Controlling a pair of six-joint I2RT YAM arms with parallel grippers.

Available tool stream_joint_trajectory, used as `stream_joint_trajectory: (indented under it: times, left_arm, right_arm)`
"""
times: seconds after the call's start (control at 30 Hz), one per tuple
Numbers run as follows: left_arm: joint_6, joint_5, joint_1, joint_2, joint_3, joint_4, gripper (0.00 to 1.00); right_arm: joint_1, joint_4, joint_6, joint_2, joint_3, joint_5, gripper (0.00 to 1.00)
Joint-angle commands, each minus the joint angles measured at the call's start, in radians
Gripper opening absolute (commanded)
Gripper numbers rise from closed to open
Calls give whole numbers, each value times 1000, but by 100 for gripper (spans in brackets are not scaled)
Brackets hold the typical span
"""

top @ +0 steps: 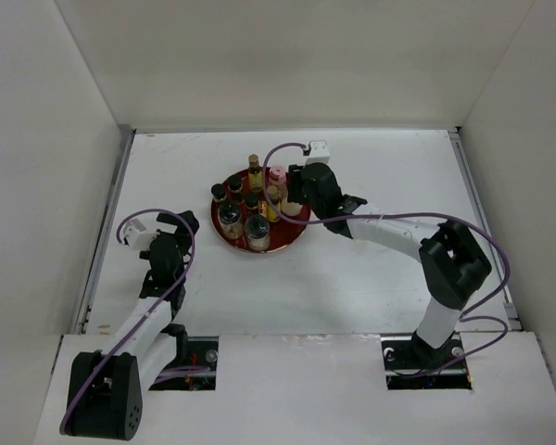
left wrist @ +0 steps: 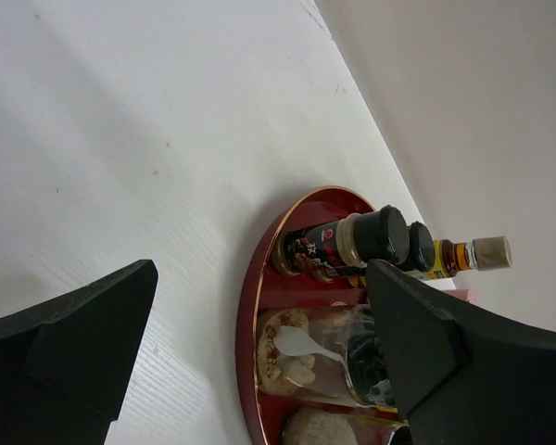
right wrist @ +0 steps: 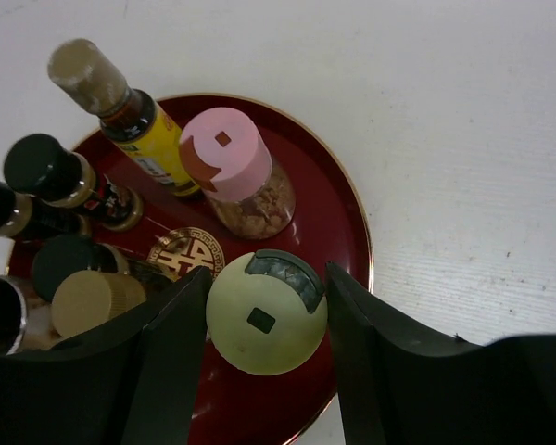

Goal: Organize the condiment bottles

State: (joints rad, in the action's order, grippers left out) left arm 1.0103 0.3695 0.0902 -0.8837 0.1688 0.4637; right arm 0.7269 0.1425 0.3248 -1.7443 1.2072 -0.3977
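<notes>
Several condiment bottles stand on a round red tray (top: 295,239) in the middle of the table. My right gripper (right wrist: 267,298) is shut on a cream-capped bottle (right wrist: 259,324) over the tray's right side, a finger pressed on each side of the cap. Its base is hidden. Just behind it stands a pink-capped jar (right wrist: 227,153), then a yellow-labelled bottle (right wrist: 144,130) and a black-capped bottle (right wrist: 51,171). A gold cap (right wrist: 88,301) shows at the left. My left gripper (left wrist: 259,273) is open over bare table, left of the tray (left wrist: 248,306), holding nothing.
White walls close in the table (top: 371,287) on the left, back and right. In the left wrist view a dark bottle with a black cap (left wrist: 352,239) and a clear jar (left wrist: 306,357) stand at the tray's near rim. The right arm reaches across from the right.
</notes>
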Motion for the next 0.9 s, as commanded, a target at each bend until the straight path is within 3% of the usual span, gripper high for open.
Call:
stream_joint_trajectory:
  times: [0.0,0.57,0.87]
  left_arm:
    - [-22,40,3,12,-5,12,100]
    - [-36,66,32,-15,6,26,100]
    - [-38,80,49,8,-3,29,100]
  right_arm:
    - [1,68,-7,-32,64,-6,40]
    - [1,78,-63,-133,92,-89,50]
    - [1,78,-50,-98,72,-79,80]
